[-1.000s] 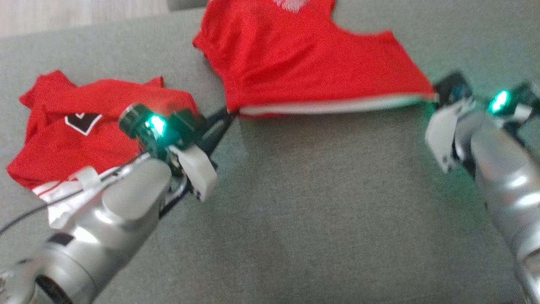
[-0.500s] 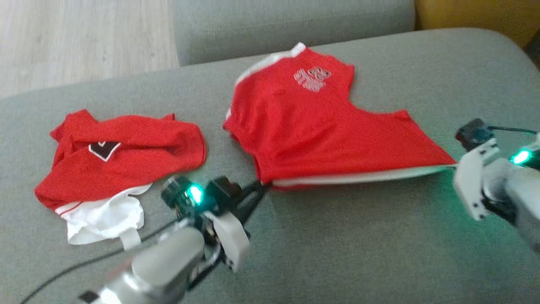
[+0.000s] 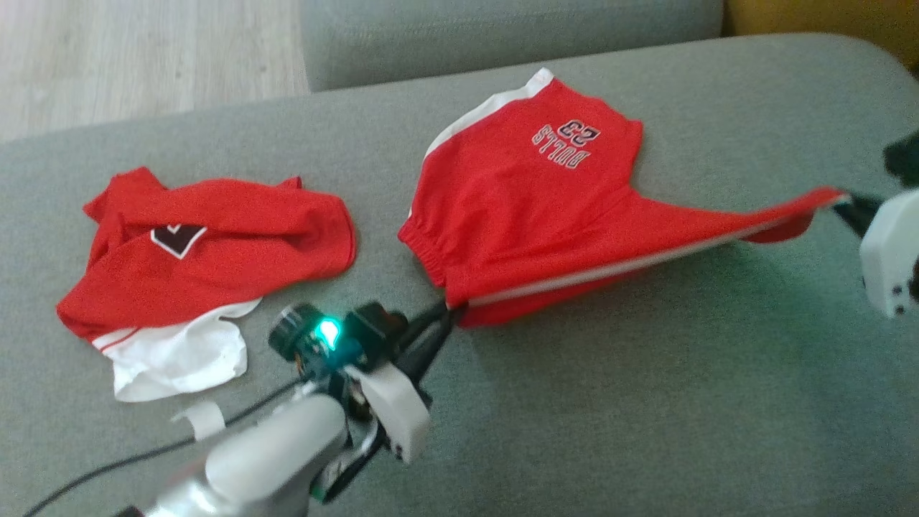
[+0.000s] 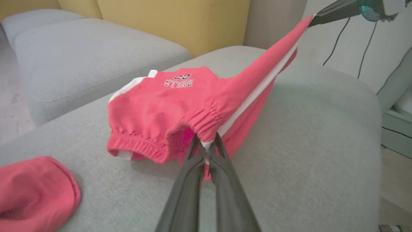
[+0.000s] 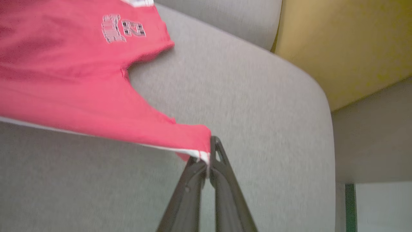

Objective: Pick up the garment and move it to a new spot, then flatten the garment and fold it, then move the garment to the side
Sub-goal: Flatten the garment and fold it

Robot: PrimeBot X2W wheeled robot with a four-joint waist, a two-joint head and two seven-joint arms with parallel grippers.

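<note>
Grey cushion [image 3: 610,431]: red shorts [image 3: 531,208] stretched between my left fingers [image 3: 428,332] and right fingers [image 3: 856,210], both clamped on them; open room lower right.

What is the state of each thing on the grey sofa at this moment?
Red fabric shorts with white stripe: stretched between both claws, far leg resting on the grey cushion.
Left claw: shut on the elastic waistband corner.
Right claw: shut on the leg hem corner.
Crumpled red-and-white garment: lying loose, untouched.

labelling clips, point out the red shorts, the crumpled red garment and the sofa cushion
red shorts [image 3: 531,208], head view, red panel near lettering
crumpled red garment [image 3: 237,237], head view, red middle
sofa cushion [image 3: 646,402], head view, bare fabric
</note>
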